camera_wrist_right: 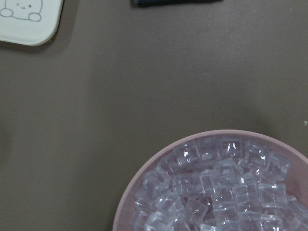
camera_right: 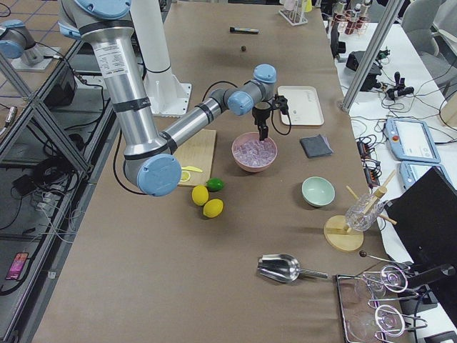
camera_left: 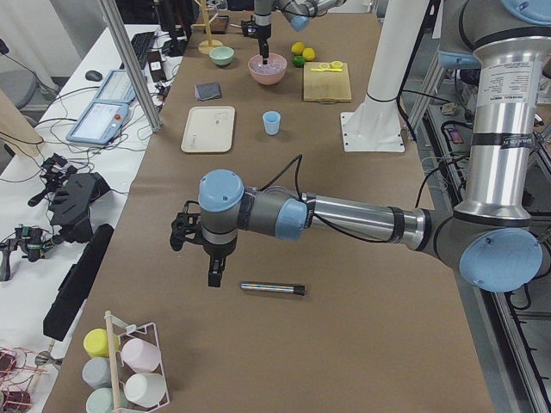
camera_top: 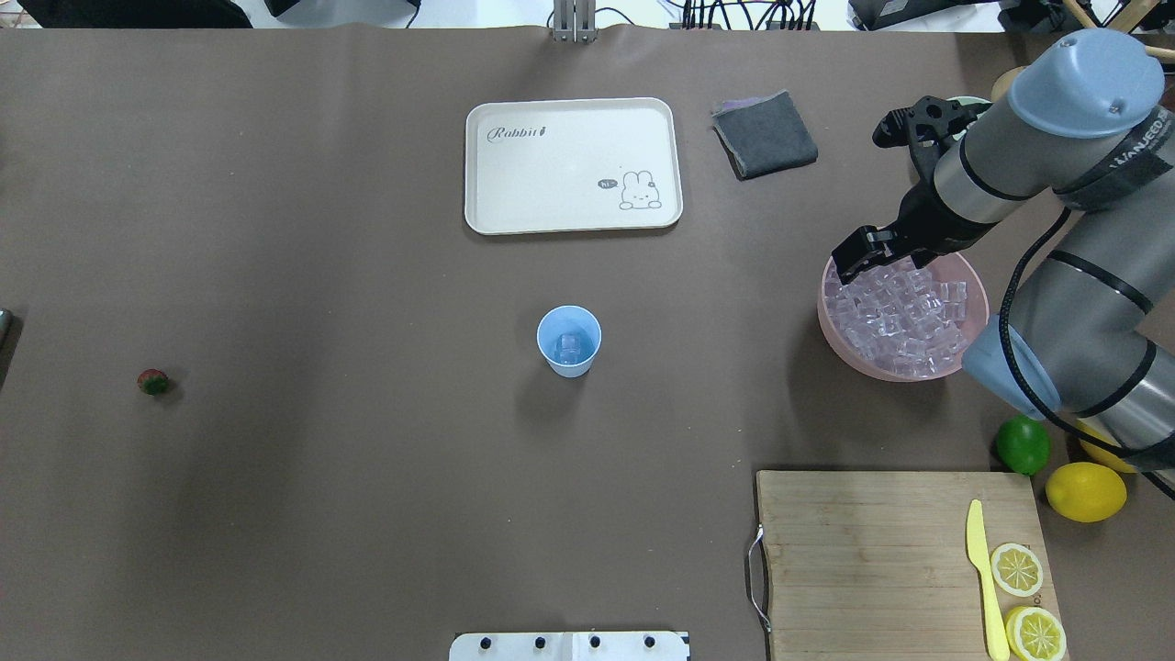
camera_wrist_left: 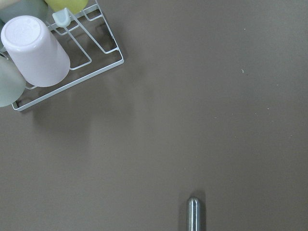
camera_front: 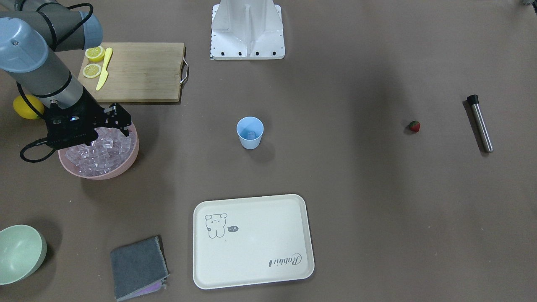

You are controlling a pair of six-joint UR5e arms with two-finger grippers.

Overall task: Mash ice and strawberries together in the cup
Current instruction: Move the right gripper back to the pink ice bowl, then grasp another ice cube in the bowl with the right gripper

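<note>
Fingers on the right gripper [camera_right: 262, 134] hang just over the pink bowl [camera_top: 881, 369], which is heaped with ice [camera_top: 904, 317]; they are wide apart. I cannot tell whether those of the left gripper [camera_left: 213, 277], poised beside a metal rod [camera_left: 272, 289] on the desk [camera_top: 367, 459], are apart or together. Mid-frame in the overhead view stands the cup [camera_top: 569, 341], with a little ice at its bottom. The strawberry [camera_top: 153, 382] lies far to its left.

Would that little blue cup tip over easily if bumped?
Probably: the cup tapers to a narrow base, so it looks tippy. It holds only a little ice, so it is likely light. Its smooth wall may slip between jaws.
</note>
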